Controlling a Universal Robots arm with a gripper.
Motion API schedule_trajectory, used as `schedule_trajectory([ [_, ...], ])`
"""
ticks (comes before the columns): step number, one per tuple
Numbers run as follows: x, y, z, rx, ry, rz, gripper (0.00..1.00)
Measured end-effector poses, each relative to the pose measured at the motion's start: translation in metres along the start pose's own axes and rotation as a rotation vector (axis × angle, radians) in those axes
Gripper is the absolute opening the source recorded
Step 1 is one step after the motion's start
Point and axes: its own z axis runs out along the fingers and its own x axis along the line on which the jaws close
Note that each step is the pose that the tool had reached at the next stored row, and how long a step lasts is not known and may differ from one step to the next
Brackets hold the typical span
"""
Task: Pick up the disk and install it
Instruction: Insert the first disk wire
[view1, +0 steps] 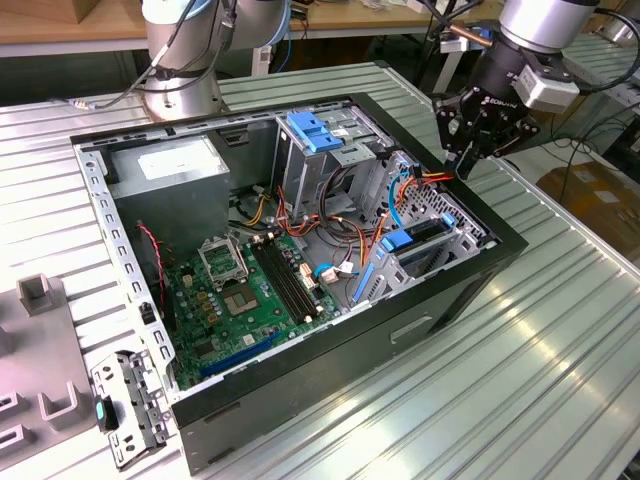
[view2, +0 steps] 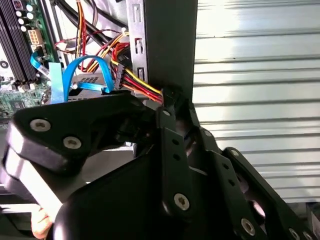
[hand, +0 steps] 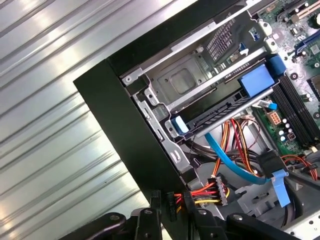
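One open PC case (view1: 300, 405) lies on its side on the ribbed metal desk (view1: 560, 350), filling most of the exterior view. Arm comes in from that view's upper right. Inside the case:
- green motherboard (view1: 250, 290), centre
- grey power supply (view1: 170, 175), far corner
- metal drive cage (hand: 182, 80) against the wall nearest the arm

The disk (hand: 225, 111) is already in the cage. It stands on edge in its slot with blue rail ends showing at both sides, and looks fully seated, though cables hide part of it.

End effector (view1: 465, 165) hangs over the case wall just beside the cage. Its tip is at the black plug of a red/yellow/black wire bundle (hand: 205, 192). It is partly open. A blue flat cable (hand: 235, 160) runs just beside the bundle.
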Motion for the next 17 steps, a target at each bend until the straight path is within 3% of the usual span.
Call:
schedule_trajectory([
  [2, 0.0003, -0.0002, 0.0, -0.0001, 0.0002, -0.005, 0.17],
  [6, 0.0005, -0.0004, -0.0067, 0.0, 0.0001, -0.006, 0.16],
  [12, 0.0004, -0.0003, -0.0073, 0.0, 0.0001, -0.001, 0.16],
  [17, -0.0075, 0.0047, -0.0075, -0.0002, 0.0001, 0.005, 0.16],
])
